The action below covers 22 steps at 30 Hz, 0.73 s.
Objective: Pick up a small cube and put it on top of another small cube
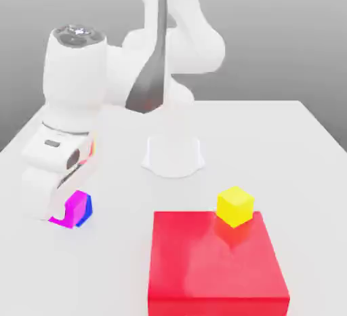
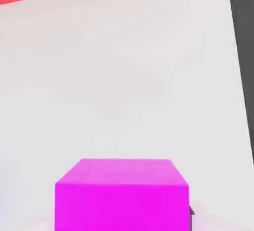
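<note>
The gripper (image 1: 68, 203), fingers clenched on the small magenta cube (image 1: 68, 209) at the exterior view's left, touches the small blue cube (image 1: 85, 207); next, probably release.

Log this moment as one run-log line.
pincer: shut on magenta cube | magenta cube: low at table's left, blue cube right beside it | stacking: not confirmed | yellow cube: on red block

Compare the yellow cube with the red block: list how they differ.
The yellow cube is small and roughly equal-sided; the red block is far wider and flat. The yellow cube sits on top, near a back corner; the red block rests on the table beneath it. Both are plain, single-coloured and upright.
</note>
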### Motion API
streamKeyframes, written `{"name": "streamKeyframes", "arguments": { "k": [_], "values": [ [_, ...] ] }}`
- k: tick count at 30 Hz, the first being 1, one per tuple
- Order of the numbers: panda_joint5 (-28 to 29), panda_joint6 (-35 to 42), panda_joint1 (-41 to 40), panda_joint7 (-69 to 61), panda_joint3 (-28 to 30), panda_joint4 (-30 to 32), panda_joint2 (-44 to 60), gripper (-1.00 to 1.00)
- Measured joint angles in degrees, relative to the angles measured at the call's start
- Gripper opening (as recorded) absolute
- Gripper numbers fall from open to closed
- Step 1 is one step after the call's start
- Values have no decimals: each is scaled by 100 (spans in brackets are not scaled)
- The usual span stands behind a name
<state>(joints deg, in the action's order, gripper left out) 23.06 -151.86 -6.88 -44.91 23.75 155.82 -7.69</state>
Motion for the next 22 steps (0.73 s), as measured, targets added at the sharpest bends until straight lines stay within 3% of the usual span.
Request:
{"name": "streamKeyframes", "arguments": {
  "k": [5,7,15,22],
  "values": [
    [184,73,-628,-1473,935,857,-808,-100],
    [20,53,-615,-1924,1273,1157,-995,-100],
    [-1549,-710,456,-3114,2029,1242,-152,-100],
    [-2858,-1538,895,-4015,2096,1256,734,-100]
  ]
}}
